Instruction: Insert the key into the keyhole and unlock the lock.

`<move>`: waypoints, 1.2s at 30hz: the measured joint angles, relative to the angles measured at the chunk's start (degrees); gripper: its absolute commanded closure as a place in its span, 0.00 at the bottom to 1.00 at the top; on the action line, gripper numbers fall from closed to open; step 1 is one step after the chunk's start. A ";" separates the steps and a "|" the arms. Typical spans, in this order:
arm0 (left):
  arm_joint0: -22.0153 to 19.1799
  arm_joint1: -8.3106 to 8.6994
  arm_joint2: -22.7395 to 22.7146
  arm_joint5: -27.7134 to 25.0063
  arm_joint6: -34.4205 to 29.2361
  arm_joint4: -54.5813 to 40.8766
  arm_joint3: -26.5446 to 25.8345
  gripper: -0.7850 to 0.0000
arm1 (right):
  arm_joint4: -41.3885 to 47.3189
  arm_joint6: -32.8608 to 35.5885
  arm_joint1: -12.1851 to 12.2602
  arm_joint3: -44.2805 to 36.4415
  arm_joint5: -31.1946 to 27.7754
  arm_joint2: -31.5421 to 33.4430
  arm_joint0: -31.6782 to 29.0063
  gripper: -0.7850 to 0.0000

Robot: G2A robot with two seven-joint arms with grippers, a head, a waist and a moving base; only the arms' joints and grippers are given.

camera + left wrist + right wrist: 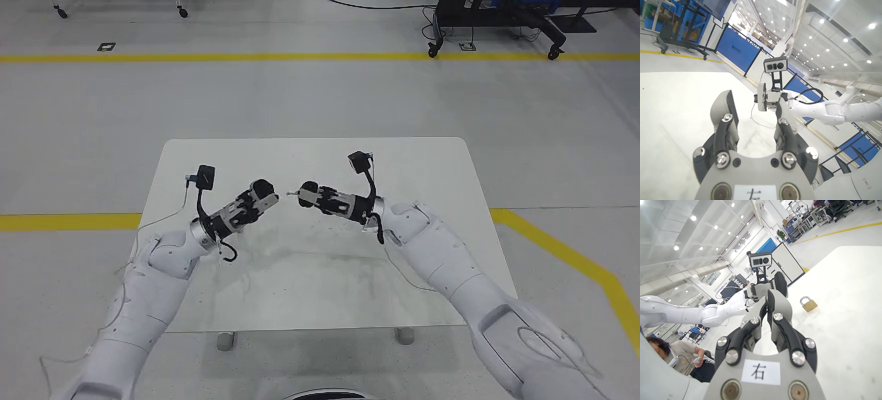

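A brass padlock (808, 304) with a silver shackle lies flat on the white table (420, 170), off to one side of my right gripper (767, 294). That gripper (305, 193) hangs above the table's middle, shut, and a small silvery piece (291, 193), apparently the key, sticks out of its tips. Facing it tip to tip is my left gripper (262, 190), a short gap away. The left gripper (754, 98) is open wide with nothing between its fingers. From the left wrist view the right gripper (762, 99) faces me end-on. The arms hide the padlock from above.
A thin white cord (752, 113) hangs in a loop from the right arm. The table's far edge and a yellow floor line (300, 57) run behind both arms.
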 measured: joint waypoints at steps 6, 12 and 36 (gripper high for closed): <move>5.44 2.36 -6.92 0.76 -0.39 8.93 -5.08 0.00 | -1.88 -0.86 1.58 -2.10 0.00 4.69 -1.33 1.00; 20.84 4.56 -18.93 17.94 2.79 32.57 -26.34 0.00 | -1.79 -0.82 1.53 -2.04 0.00 4.47 -1.29 1.00; 14.10 1.94 -5.02 51.79 -9.34 56.83 -26.86 0.62 | -1.79 -0.82 1.53 -2.04 0.00 4.47 -1.29 1.00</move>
